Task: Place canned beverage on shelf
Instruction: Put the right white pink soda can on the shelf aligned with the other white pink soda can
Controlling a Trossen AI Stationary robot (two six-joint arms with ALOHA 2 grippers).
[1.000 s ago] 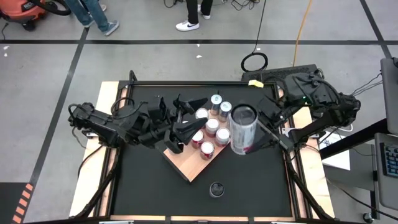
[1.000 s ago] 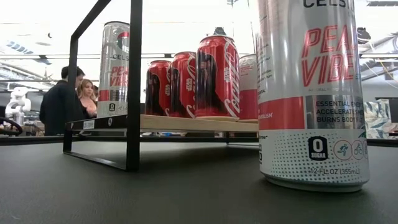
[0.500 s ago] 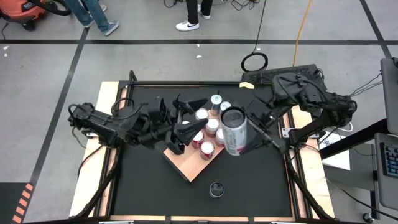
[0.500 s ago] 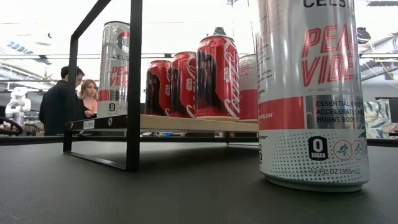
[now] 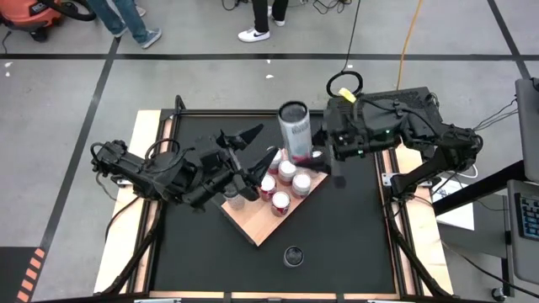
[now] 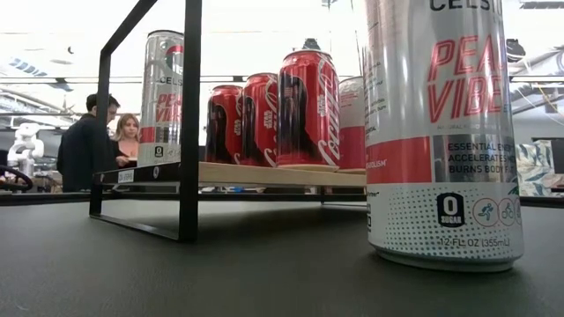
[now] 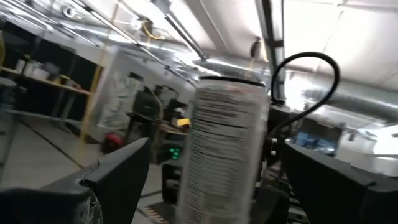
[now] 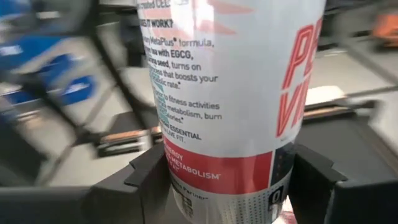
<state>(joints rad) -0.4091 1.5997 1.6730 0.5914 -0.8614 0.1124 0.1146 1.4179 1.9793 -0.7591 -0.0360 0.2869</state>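
My right gripper is shut on a tall silver and red can, held in the air over the far corner of the wooden shelf. Several cans stand on the shelf; in the low view they are red ones and a silver one. My left gripper hovers open over the shelf's left side. In the left wrist view the held can shows farther off, in line with the gap between those fingers. My right gripper pinches the can's lower part between its two fingers, one finger on each side. The fingers come about level from the table's right side. The can stands roughly upright, top up, lifted clear of the shelf and the cans there.
Another silver and red can stands on the black tabletop near the front edge. The shelf's black metal frame rises at its side. People stand on the floor beyond the table.
My right gripper has swung the can toward the table's far edge and leftward, from beside the shelf's right side to above its far corner, turning as it went. My left gripper has stayed in place but has rolled and tipped.
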